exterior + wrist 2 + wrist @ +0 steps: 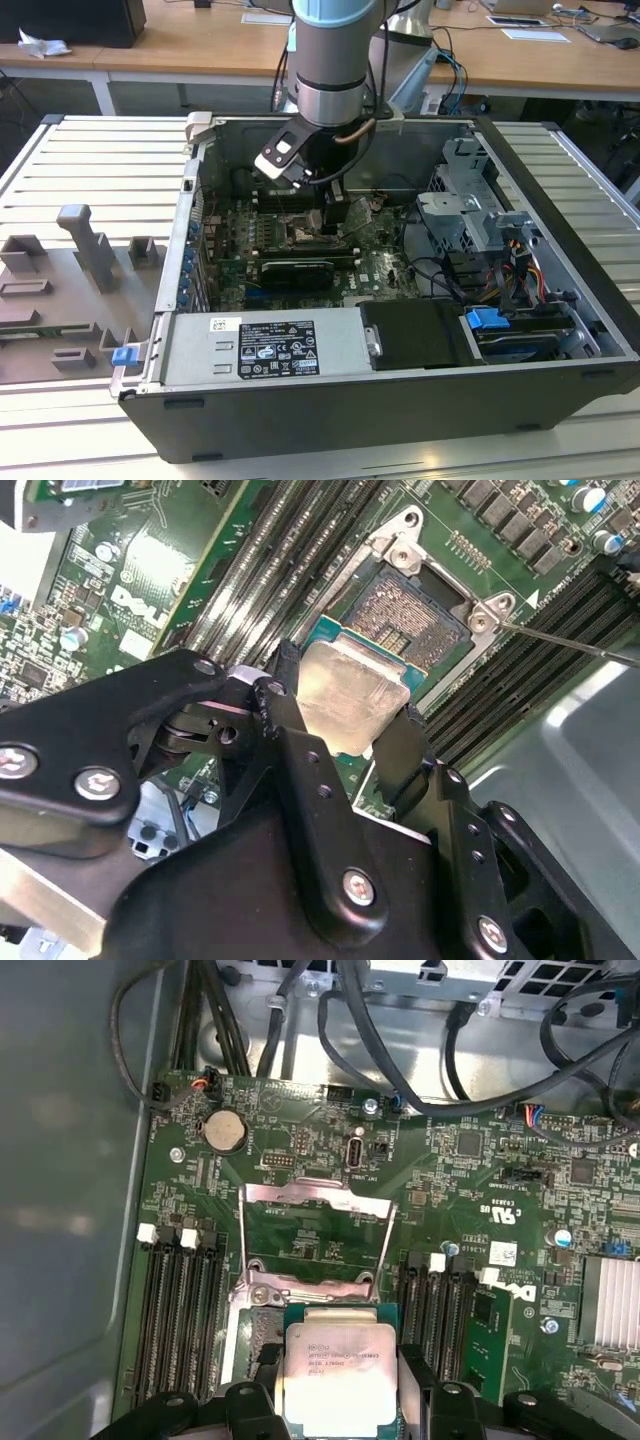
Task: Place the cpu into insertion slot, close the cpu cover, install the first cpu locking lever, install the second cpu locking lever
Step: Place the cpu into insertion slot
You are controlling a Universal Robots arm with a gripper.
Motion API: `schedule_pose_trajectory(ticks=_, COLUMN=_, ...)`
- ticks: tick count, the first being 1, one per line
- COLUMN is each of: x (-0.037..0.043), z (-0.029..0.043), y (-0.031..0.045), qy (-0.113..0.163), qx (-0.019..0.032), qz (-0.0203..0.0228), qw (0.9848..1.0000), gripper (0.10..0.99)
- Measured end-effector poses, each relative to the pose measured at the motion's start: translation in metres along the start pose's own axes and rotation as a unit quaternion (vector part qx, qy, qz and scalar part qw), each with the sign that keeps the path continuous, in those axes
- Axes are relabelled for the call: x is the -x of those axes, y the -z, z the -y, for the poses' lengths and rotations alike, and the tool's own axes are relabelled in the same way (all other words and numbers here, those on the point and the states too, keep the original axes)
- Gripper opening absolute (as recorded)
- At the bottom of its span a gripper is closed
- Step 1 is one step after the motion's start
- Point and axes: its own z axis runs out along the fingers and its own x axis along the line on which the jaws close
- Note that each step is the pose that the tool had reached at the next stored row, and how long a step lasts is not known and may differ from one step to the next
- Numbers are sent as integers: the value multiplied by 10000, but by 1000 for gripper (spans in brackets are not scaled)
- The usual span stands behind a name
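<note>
My gripper (345, 718) is shut on the cpu (345, 692), a flat square chip with a pale silver top, held by two opposite edges between black fingers (290, 695). The chip hangs close over the near part of the insertion slot (412, 618), whose dark pin field with a metal rim lies bare beyond it. In the first wrist view the cpu (335, 1372) covers most of the socket. The cpu cover (315, 1194) stands swung open just behind it. A thin lever rod (568, 640) sticks out beside the socket. In the exterior view the gripper (325, 215) is down inside the case.
The green motherboard (470, 1175) lies in an open black computer case (300, 420). Long black memory slots (180, 1310) flank the socket on both sides. Cables (400, 1050) run along the case wall. A drive cage (470, 215) stands at the exterior view's right, a grey fixture (85, 250) at its left.
</note>
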Motion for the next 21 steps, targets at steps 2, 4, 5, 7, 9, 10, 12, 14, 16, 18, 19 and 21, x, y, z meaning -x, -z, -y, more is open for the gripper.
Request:
schedule_pose_trajectory(ticks=2, x=-24, z=-2, y=-4, qy=-30, qx=1, qz=2, qw=10000, gripper=537)
schedule_pose_trajectory(ticks=4, x=-44, z=-4, y=-7, qy=-45, qx=1, qz=3, qw=10000, gripper=537)
schedule_pose_trajectory(ticks=5, x=-65, z=-6, y=-11, qy=-57, qx=1, qz=3, qw=10000, gripper=537)
schedule_pose_trajectory(ticks=7, x=-99, z=-9, y=-16, qy=-78, qx=1, qz=5, qw=10000, gripper=537)
schedule_pose_trajectory(ticks=9, x=-122, z=-6, y=-28, qy=-106, qx=2, qz=6, qw=9999, gripper=537)
schedule_pose_trajectory(ticks=10, x=-125, z=0, y=-37, qy=-115, qx=3, qz=5, qw=9999, gripper=537)
schedule_pose_trajectory(ticks=12, x=-128, z=32, y=-54, qy=-121, qx=2, qz=7, qw=9999, gripper=537)
schedule_pose_trajectory(ticks=14, x=-139, z=124, y=-83, qy=-123, qx=3, qz=7, qw=9999, gripper=537)
schedule_pose_trajectory(ticks=16, x=-153, z=142, y=-128, qy=-189, qx=1, qz=9, qw=9998, gripper=537)
schedule_pose_trajectory(ticks=18, x=-152, z=144, y=-154, qy=-331, qx=1, qz=18, qw=9994, gripper=537)
schedule_pose_trajectory(ticks=19, x=-152, z=145, y=-175, qy=-423, qx=2, qz=23, qw=9991, gripper=537)
schedule_pose_trajectory(ticks=21, x=-154, z=147, y=-217, qy=-535, qx=0, qz=29, qw=9986, gripper=537)
